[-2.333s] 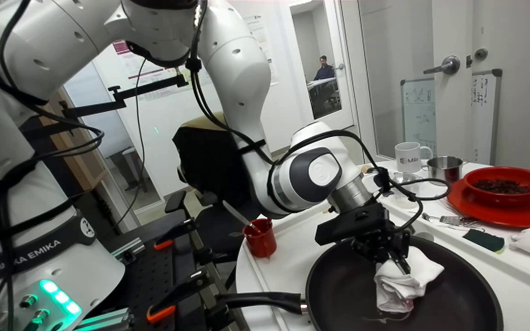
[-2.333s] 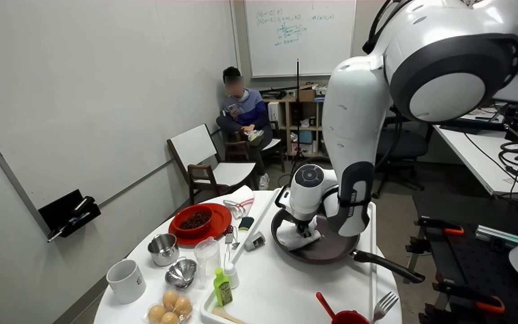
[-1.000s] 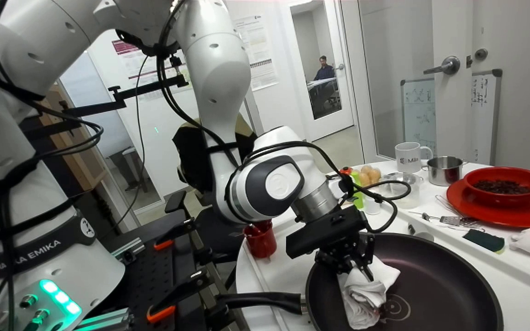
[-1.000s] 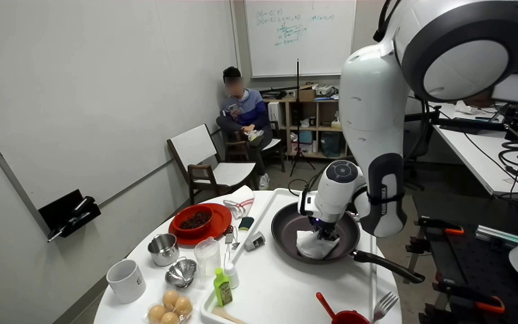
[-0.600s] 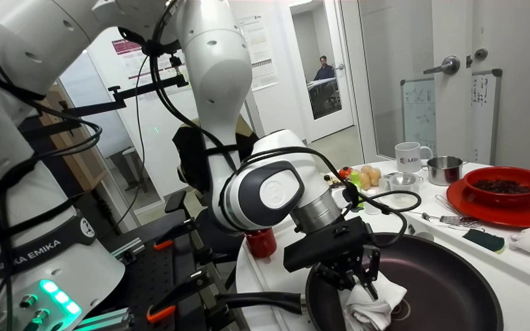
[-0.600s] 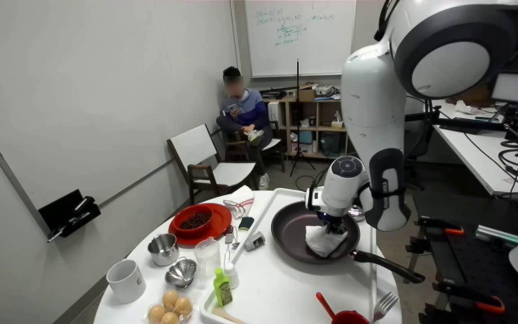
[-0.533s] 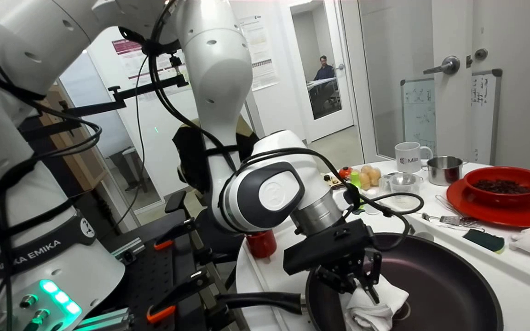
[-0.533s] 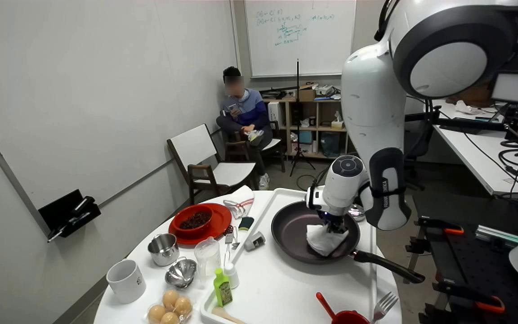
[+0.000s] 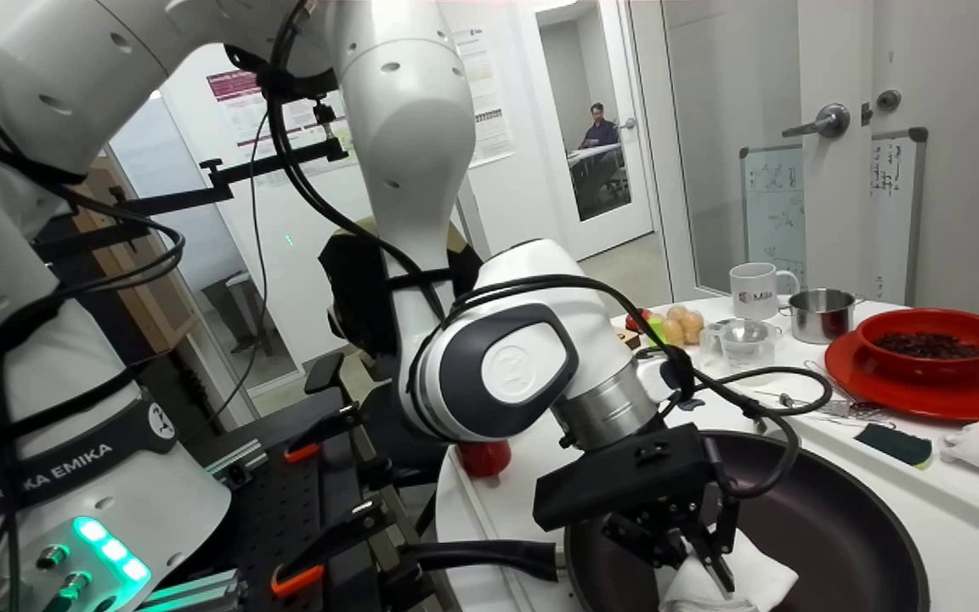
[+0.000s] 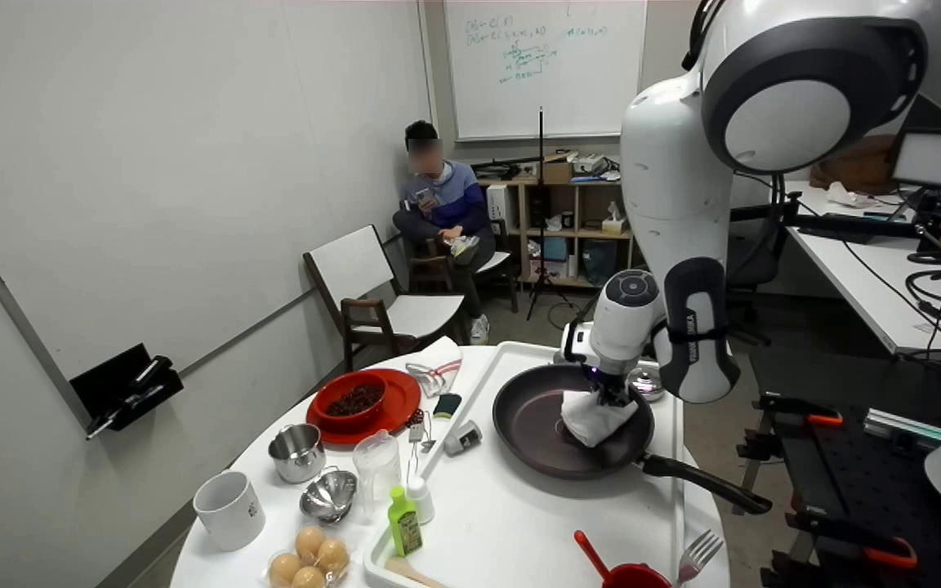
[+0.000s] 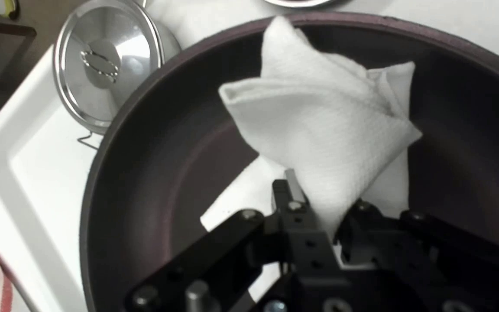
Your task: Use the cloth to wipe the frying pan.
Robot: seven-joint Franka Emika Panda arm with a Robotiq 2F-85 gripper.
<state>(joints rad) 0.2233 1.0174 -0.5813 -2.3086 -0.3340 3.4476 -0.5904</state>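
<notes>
The black frying pan (image 9: 829,510) sits on the white tray; it also shows in the wrist view (image 11: 137,203). Its handle (image 10: 703,482) points out past the tray's edge. My gripper (image 11: 325,197) is shut on the white cloth (image 11: 323,125), with a fold pinched between its fingers. The cloth is bunched and lies inside the pan, in the handle-side half in an exterior view (image 10: 593,420). The gripper (image 9: 702,565) is tilted low over the pan. The cloth's underside and its contact with the pan are hidden.
A lidded steel pot (image 11: 102,73) stands close to the pan's rim. A grey container (image 10: 464,438) lies by the tray (image 10: 511,523) edge. A red cup (image 10: 635,576) with utensils, a red bowl (image 10: 348,400), a steel cup (image 10: 297,453) and a mug (image 10: 229,510) stand around.
The gripper dragged the cloth across the pan toward the handle side. In the last half second it shifted slightly toward the lidded pot's side. The pan has stayed put.
</notes>
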